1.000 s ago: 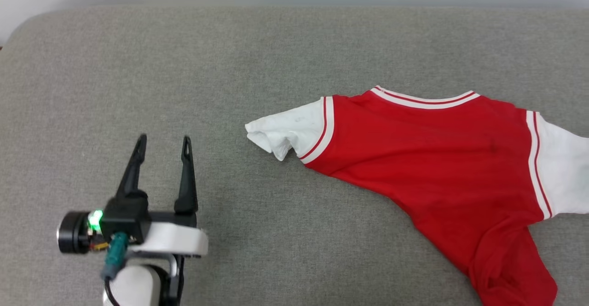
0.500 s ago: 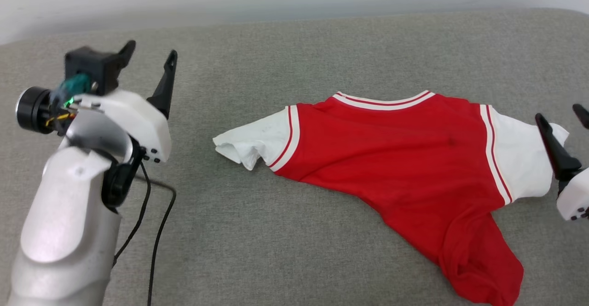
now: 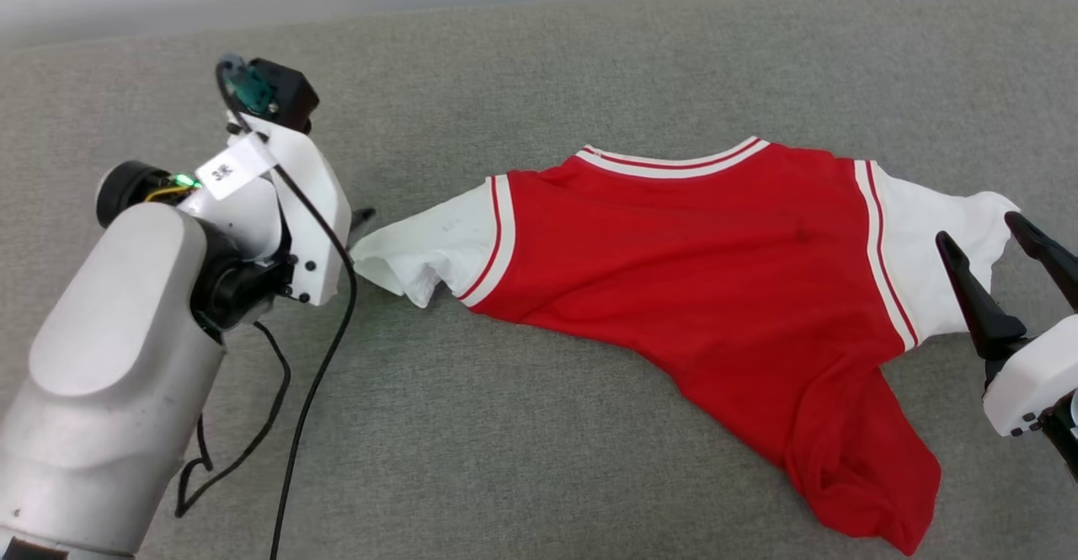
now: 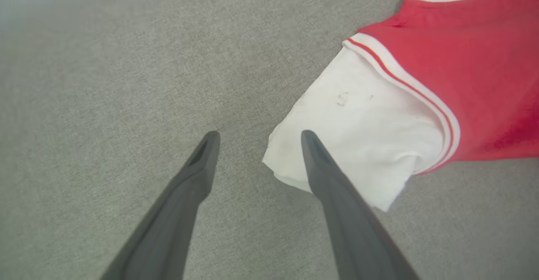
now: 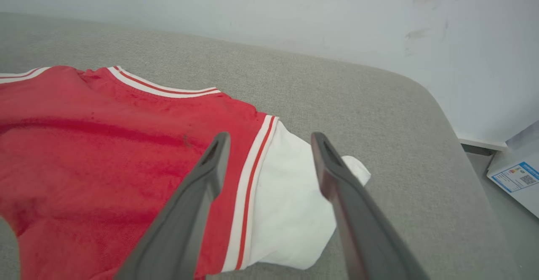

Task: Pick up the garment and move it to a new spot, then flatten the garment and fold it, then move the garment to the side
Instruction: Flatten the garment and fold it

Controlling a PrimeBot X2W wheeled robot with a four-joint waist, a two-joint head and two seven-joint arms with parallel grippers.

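left tool (image 4: 257, 137) wide open, empty, tips at garment (image 3: 674, 248) sleeve, frame left | right tool (image 3: 979, 230) wide open, empty, over frame-right sleeve | black cable (image 3: 312, 392) lower left on grey cushion (image 3: 547, 459)

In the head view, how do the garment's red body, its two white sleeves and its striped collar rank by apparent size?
1. red body
2. left white sleeve and right white sleeve: they look about alike, so I do not rank them
3. striped collar, a thin band
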